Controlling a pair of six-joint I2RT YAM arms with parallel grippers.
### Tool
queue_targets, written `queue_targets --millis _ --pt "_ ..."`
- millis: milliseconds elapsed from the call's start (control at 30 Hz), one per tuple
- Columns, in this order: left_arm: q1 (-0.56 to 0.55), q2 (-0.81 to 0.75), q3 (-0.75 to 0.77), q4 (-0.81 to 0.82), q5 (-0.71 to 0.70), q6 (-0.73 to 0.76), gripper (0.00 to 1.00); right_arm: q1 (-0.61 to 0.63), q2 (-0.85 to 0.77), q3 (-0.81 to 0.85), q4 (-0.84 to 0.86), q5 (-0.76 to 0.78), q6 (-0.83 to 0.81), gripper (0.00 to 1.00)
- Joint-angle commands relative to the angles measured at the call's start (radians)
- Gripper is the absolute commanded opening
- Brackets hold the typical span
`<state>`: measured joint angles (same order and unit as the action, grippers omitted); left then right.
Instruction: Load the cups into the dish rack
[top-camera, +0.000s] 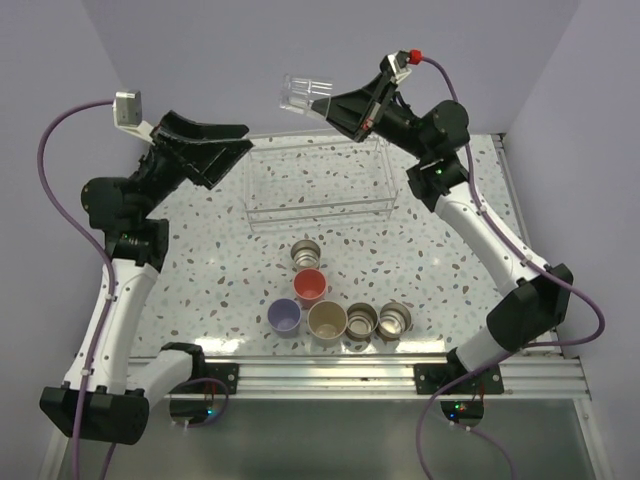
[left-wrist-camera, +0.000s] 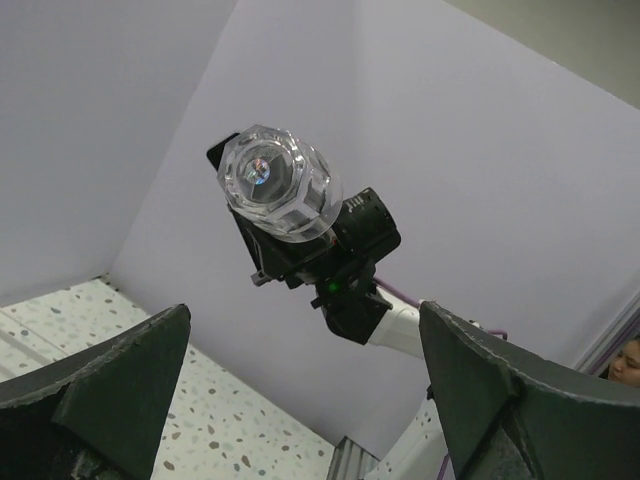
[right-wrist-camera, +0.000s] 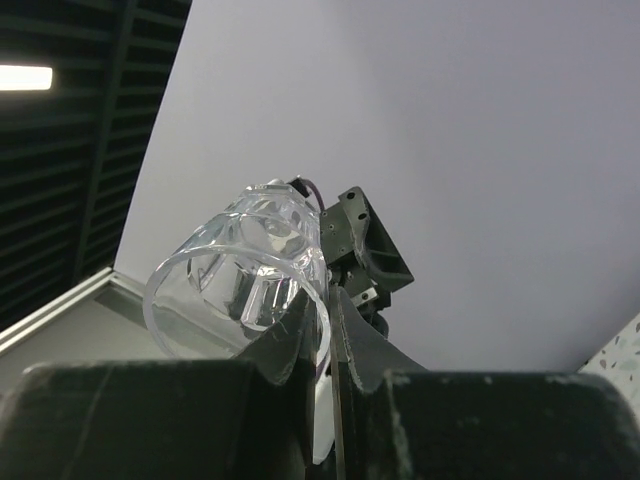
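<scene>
Above far edge of dish rack (top-camera: 318, 214): right claw (top-camera: 330, 102) pinches rim of clear cup (top-camera: 301, 92), faceted, thick-based, tipped sideways; left claw (top-camera: 241, 138) gapes wide.

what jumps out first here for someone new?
The clear cup is pinched in the right end effector, tipped on its side in mid-air near the far side of the dish rack. The left end effector hangs open, facing it from the left. Toward the near edge of the table, six other cups sit clustered, and the rack holds none.
</scene>
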<state>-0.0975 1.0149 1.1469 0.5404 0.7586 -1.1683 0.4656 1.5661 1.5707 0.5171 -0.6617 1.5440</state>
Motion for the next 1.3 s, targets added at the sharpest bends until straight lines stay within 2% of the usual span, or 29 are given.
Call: queue_targets --millis 0,233,467,1067,1133,1167,1233,1267 --pt "0.005 0.025 0.002 0.174 0.021 -0.099 1.0 0.002 -0.005 0.002 0.093 -0.026 0.048 0.0" --pt "0.005 0.094 -0.016 0.309 0.019 -0.179 1.0 0.039 -0.017 -0.054 0.081 -0.024 0.018 0.0" --pt "0.002 0.123 -0.021 0.288 0.015 -0.162 1.0 0.1 -0.009 -0.058 0.044 -0.01 -0.031 0.0" --pt "-0.039 0.099 -0.059 0.247 0.007 -0.12 0.95 0.154 0.064 -0.06 0.037 -0.007 -0.061 0.0" --pt "-0.042 0.1 -0.059 0.247 0.007 -0.117 0.89 0.162 0.069 -0.058 0.037 -0.006 -0.062 0.0" --pt "-0.042 0.1 -0.059 0.247 0.007 -0.116 0.81 0.163 0.069 -0.06 0.035 -0.003 -0.065 0.0" --pt "-0.044 0.102 -0.058 0.245 0.007 -0.114 0.74 0.163 0.069 -0.06 0.031 0.002 -0.068 0.0" --pt "-0.042 0.103 -0.058 0.242 0.011 -0.114 0.66 0.163 0.069 -0.058 0.021 0.004 -0.071 0.0"
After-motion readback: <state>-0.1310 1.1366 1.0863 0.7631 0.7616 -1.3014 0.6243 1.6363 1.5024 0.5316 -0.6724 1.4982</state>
